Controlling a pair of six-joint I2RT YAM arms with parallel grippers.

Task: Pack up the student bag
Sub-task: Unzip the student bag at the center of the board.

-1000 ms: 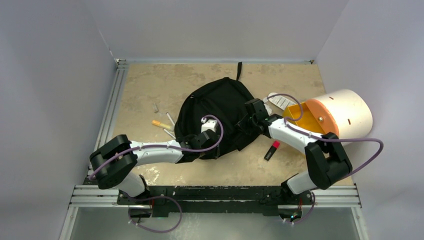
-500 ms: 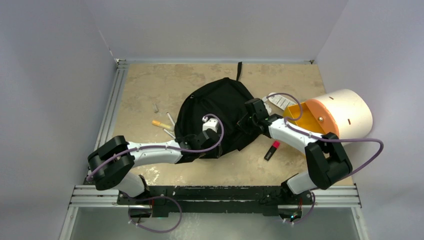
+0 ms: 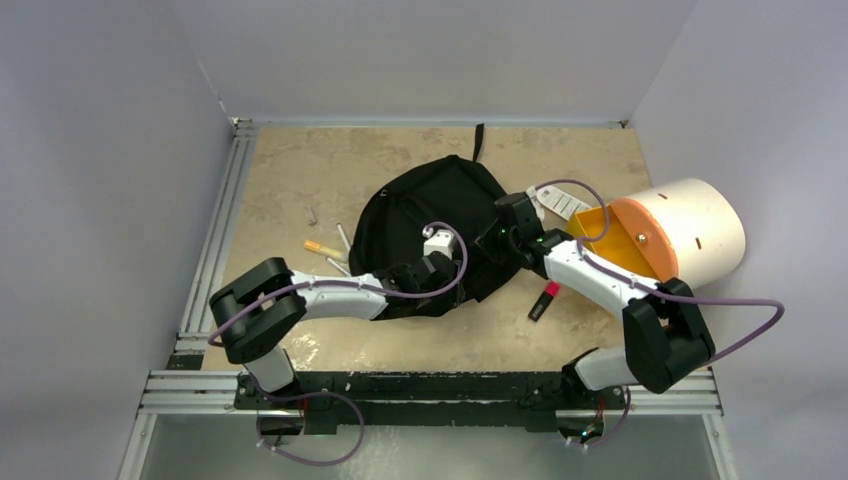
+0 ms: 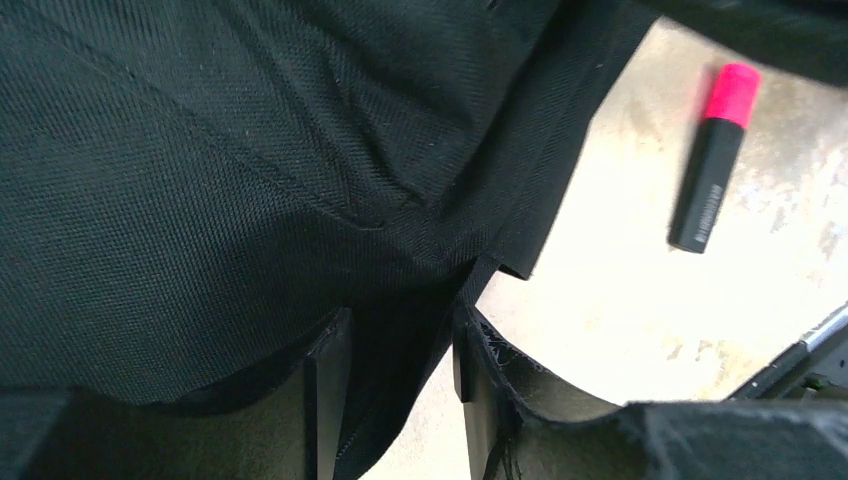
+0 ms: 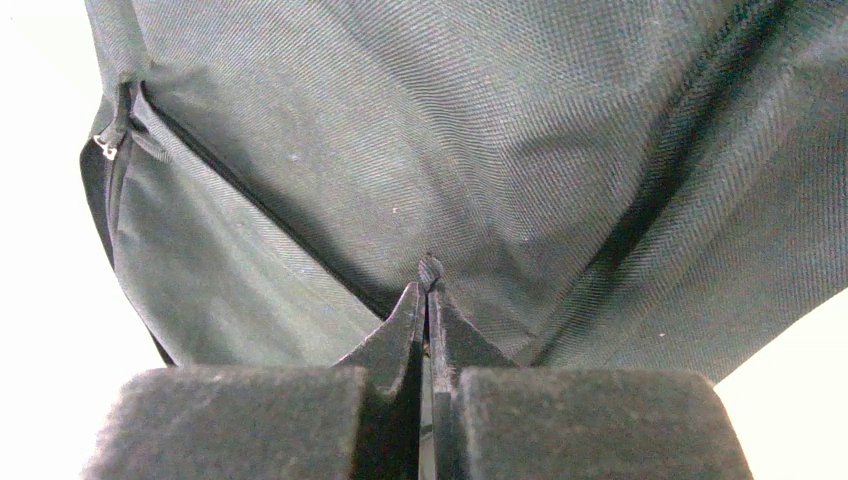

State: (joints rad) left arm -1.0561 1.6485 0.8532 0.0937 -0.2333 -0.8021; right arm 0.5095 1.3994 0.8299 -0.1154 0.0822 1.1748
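Bag (image 3: 430,205) lies slumped mid-table (image 3: 290,170), its long axis running from the loop (image 3: 478,140) at the far side to the hem nearest the arms, with both claws on it. The right claw (image 5: 428,292) meets the bag's right flank, its fingers (image 5: 395,340) pressed together on a small pinch of cloth, creases fanning out from the tips. In the wrist view a zip (image 5: 118,140) runs down the fabric off to one side.

The left claw (image 4: 400,318) reaches in low at the near hem, fingers (image 4: 330,400) apart with a fold of black cloth hanging between them. Whether they bite that fold or merely straddle it cannot be told.

The bag thus sits between the two claws, the left at its near side and the right beside it. Any pull to spread the mouth would likely run across the bag, not along it.

A pink-capped marker (image 3: 544,300) lies just off the bag's near right corner, closer to the right arm. A few pens (image 3: 326,247) lie just left of the bag, closer to the left arm.

The cloth looks soft and limp, likely to slide and bunch on the smooth stone-patterned top. Room is tight on the right, where a cream-and-orange cylinder (image 3: 690,225) lies on its side near the wall. More of the table shows at far left. Grey walls (image 3: 420,60) close three sides.
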